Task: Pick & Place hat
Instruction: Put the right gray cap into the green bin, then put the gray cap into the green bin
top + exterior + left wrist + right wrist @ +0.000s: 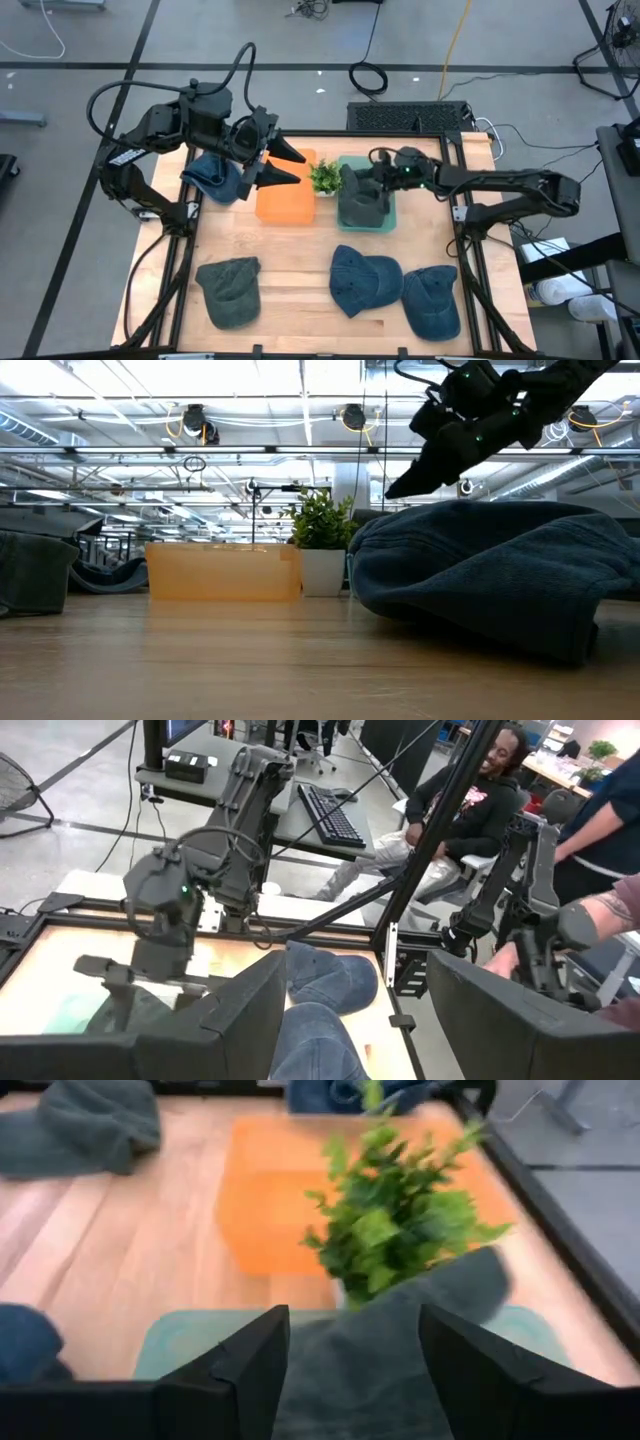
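Wooden table point(300, 255) hats point(365, 280) show unreadable labelling.

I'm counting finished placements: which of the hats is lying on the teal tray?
The dark grey hat, under the right claw beside the potted plant. The other hats lie on bare wood, except a blue one by the left claw.

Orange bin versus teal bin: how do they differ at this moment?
The orange bin lies empty; the teal bin holds a dark grey hat. The left gripper hovers by the orange bin, the right gripper over the teal one. Both flank the small plant.
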Robot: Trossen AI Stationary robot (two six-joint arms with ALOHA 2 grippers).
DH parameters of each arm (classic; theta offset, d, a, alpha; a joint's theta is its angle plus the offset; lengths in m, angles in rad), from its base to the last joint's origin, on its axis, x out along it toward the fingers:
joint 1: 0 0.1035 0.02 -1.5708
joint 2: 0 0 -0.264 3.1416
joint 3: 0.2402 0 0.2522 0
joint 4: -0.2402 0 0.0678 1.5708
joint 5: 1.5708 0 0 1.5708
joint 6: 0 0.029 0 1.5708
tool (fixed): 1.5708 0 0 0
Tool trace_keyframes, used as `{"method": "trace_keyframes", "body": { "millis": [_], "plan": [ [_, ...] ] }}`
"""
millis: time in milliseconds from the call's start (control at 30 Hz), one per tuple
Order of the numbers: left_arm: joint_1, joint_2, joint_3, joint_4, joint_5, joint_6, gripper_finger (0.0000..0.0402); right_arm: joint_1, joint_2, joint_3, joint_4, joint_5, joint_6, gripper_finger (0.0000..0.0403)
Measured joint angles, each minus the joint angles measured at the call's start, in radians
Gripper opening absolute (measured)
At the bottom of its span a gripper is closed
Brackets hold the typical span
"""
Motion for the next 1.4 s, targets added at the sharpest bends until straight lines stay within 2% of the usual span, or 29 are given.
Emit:
{"method": "trace_keyframes", "body": {
  "millis": [133,433,633,1067,1267,1400],
  "plan": [
    [0.000,0.000,0.000,0.000,0.000,-0.001,0.0250,0.039,0.048,0.000,0.021,-0.049,0.012,0.0214],
    [-0.002,0.000,0.000,0.000,0.001,-0.023,0.0251,0.027,0.200,0.000,0.005,-0.025,0.113,0.0215],
    [-0.002,0.000,0.000,0.000,0.001,-0.032,0.0251,0.027,0.224,0.000,0.027,-0.022,0.134,0.0215],
    [-0.002,0.000,0.000,-0.003,0.014,0.018,0.0251,0.041,-0.038,0.000,0.022,0.033,0.202,0.0215],
    [-0.002,0.000,0.000,-0.016,0.006,0.072,0.0251,0.064,-0.187,0.000,0.061,0.034,0.325,0.0215],
    [-0.002,0.000,0.000,-0.028,-0.034,0.127,0.0251,0.093,-0.278,0.000,0.088,0.054,0.377,0.0215]
  ]
}}
